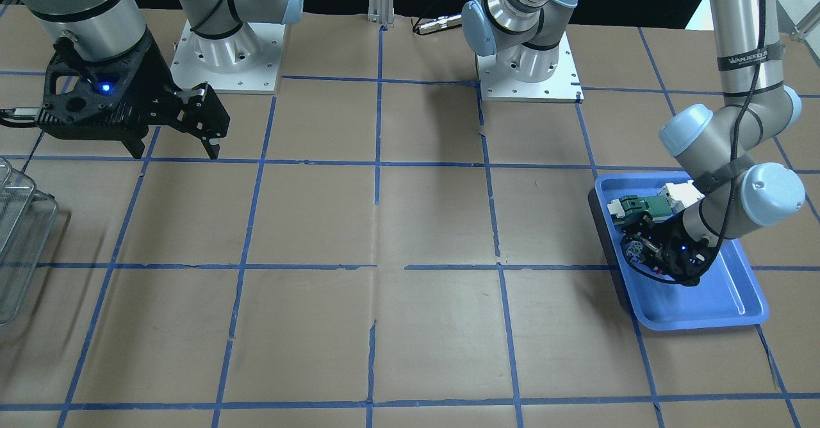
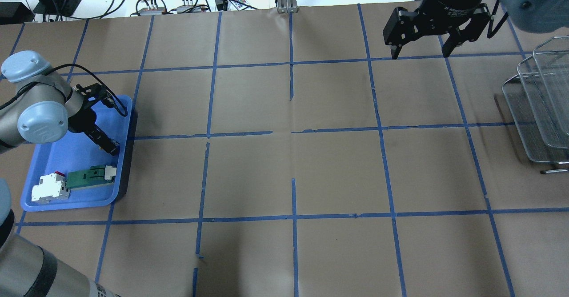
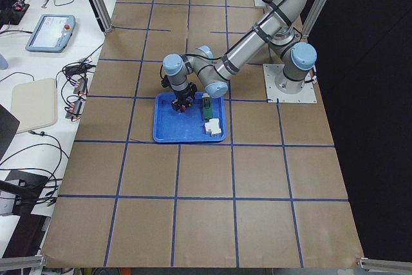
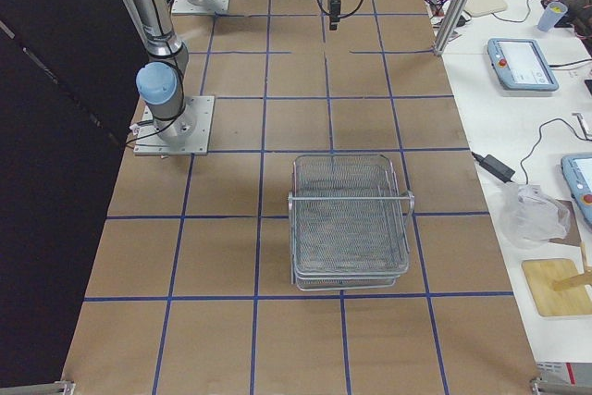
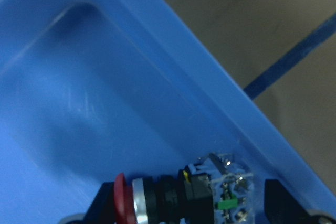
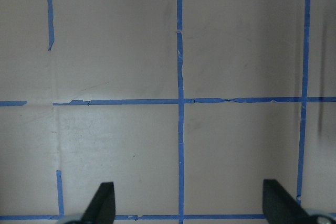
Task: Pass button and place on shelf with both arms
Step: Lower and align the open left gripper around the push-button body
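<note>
Pickup step: your left gripper (image 5: 189, 203) spread astride red-capped push-button switch (image 5: 184, 195) in blue plastic tray (image 5: 79, 103), unclamped. Next: close on collar, lift. Right gripper (image 2: 419, 53) spread, empty.

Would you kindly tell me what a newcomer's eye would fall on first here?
The blue tray at the left end of the table, where the left gripper, open, straddles the red-capped button. At the other end, the right gripper hangs open above the table, near the wire shelf.
</note>
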{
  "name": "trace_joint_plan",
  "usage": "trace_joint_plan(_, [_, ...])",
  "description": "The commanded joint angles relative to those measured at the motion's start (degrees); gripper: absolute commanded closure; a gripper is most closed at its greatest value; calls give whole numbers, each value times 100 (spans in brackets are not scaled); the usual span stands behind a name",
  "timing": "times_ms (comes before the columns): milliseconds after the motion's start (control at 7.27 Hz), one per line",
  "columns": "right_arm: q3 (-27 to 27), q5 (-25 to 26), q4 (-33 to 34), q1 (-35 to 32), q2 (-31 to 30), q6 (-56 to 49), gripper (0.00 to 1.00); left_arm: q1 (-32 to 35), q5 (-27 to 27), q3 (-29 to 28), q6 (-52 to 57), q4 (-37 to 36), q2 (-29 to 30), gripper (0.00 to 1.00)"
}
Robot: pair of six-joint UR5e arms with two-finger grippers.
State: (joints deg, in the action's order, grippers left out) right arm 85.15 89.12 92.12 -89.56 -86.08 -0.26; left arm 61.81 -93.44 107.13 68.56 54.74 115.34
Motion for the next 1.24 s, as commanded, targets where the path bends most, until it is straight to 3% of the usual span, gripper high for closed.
trace_joint_plan(0, [2,0,-10,0,-5,9,0,6,-34,9,8,-7,-28,42])
trace_joint_plan(275, [2,0,-1,0,4,0,0,6,-34,-87,-193,45,-159,54])
trace_joint_plan(825, [2,-18,-10,0,4,-87,0,173,18,-201,-877,377,-415,54])
trace_joint_plan(1100, [-7,-482,8,35,39,-236,0,-45,1,-184,-827,318,-249,54])
